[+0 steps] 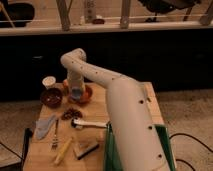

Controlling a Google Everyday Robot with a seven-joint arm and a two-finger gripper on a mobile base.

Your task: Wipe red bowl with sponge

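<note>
The red bowl (85,94) is bright orange-red and sits at the back of the wooden table (120,107), a little left of centre. The arm partly covers it. My gripper (76,92) points down into the bowl. The small light blue-grey part over the bowl is the end cap of the arm's wrist joint.
A maroon-brown bowl (51,97) and a white cup (49,81) stand left of the red bowl. A blue-grey cloth (44,125), a fork (54,135), a brush (86,123), a tan block with dark top (86,147), a yellow item (63,150) and brown bits (72,113) lie nearer. A green bin (165,145) is at right.
</note>
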